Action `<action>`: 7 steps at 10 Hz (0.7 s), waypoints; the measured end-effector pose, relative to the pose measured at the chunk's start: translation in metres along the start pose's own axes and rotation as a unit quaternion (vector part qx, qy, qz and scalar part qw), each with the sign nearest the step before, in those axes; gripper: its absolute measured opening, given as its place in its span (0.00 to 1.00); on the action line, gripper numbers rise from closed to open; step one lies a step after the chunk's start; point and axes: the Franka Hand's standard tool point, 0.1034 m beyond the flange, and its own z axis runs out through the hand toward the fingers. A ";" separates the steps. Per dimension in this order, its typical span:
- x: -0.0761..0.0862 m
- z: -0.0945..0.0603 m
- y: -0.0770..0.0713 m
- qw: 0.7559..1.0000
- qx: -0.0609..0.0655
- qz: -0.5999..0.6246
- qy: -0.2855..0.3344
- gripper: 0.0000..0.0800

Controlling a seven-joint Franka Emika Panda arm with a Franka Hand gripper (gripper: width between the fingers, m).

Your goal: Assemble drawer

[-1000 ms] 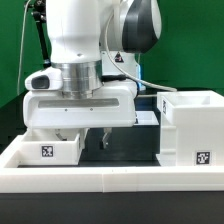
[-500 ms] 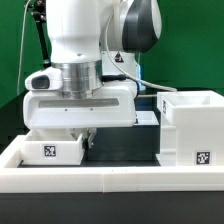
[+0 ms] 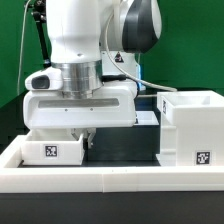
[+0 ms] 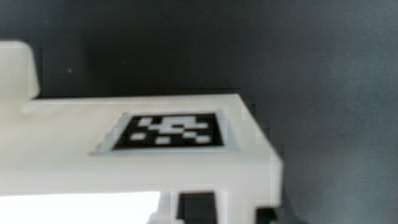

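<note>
A small white drawer tray with a black-and-white tag on its front lies on the dark table at the exterior view's left. My gripper is lowered onto the tray's right end, with its fingers pinching that end wall. In the wrist view the tray's tagged wall takes up the lower left of the picture, and my gripper grips the white wall between two dark fingers. The tall hollow housing stands at the exterior view's right. A second white part shows behind my arm, mostly hidden.
The long low white wall edges the table at the front. The dark table surface lies between the tray and the housing. My arm's wide white body hides the back of the table.
One second ago the fingers stood apart at the tray's right end. They have since closed on its wall. Nothing has moved in the last half second.
</note>
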 end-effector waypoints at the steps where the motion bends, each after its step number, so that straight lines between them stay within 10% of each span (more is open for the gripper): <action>1: 0.000 0.000 0.000 1.000 0.000 0.000 0.000 0.05; 7: 0.008 -0.028 -0.025 1.000 0.010 -0.022 -0.001 0.05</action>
